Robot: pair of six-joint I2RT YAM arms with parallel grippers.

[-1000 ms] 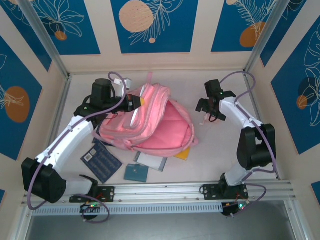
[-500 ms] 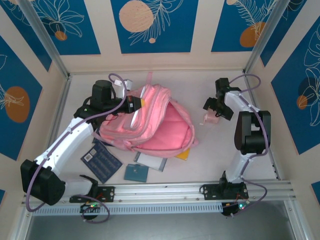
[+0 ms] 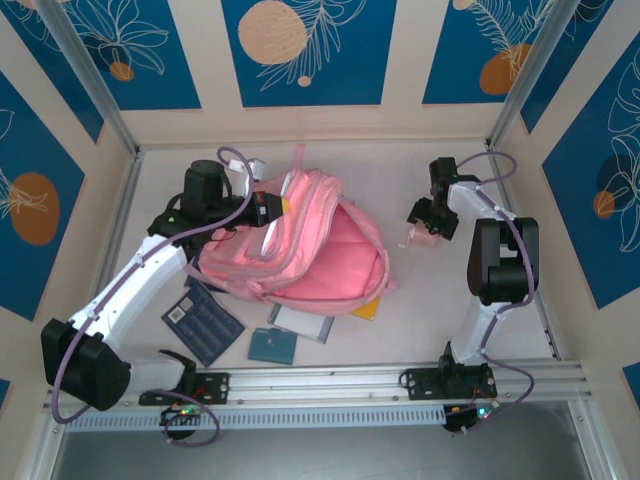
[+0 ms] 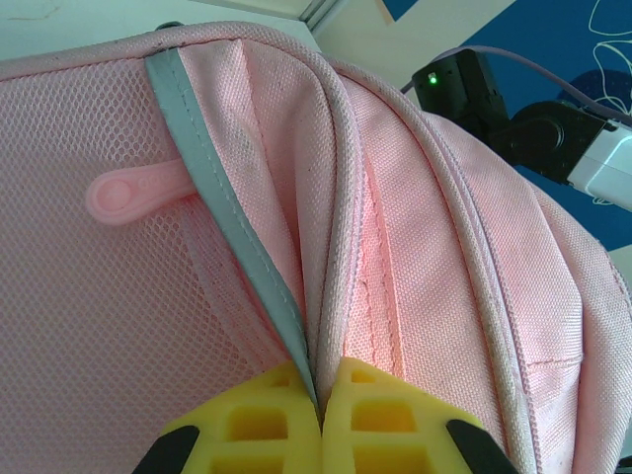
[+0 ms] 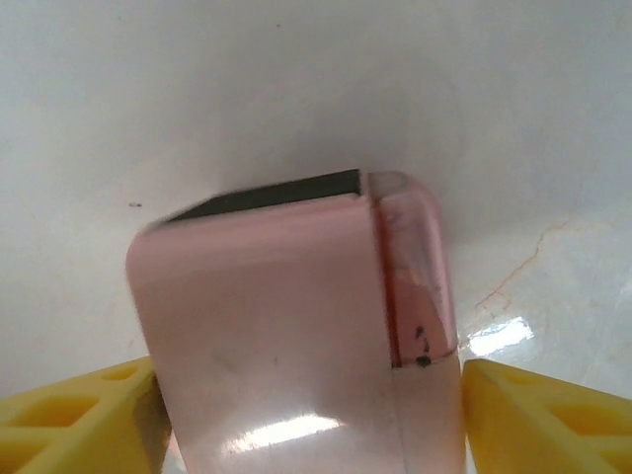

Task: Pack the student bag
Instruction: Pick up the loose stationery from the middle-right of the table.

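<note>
Pink woven fabric is clenched between my left gripper [image 4: 319, 400]'s yellow fingers [image 4: 252, 425], which meet at the bottom of the left wrist view on a fold of the student bag [image 4: 444, 247], beside a grey trim strip [image 4: 212, 188]. A pink zip pull [image 4: 138, 193] lies on the mesh panel at the left of that frame.

My right gripper [image 5: 308, 410] has a glossy pink block [image 5: 267, 336] between its jaws, one yellow finger [image 5: 79, 405] at lower left and the other at lower right, both close against its sides; I cannot tell whether they press it or merely flank it. The block has a translucent pink end and a dark top edge, and it sits on the white table [image 5: 296, 89].

From above, the student bag [image 3: 300, 250] lies open at centre left, my left gripper [image 3: 262, 208] at its upper edge. My right gripper [image 3: 425, 225] is over the block [image 3: 416, 237], right of the bag and apart from it. Below the bag lie a dark blue notebook [image 3: 202, 320], a small teal book [image 3: 272, 345], a pale book [image 3: 300, 322] and a yellow item [image 3: 367, 307] tucked under the bag's lower edge.
</note>
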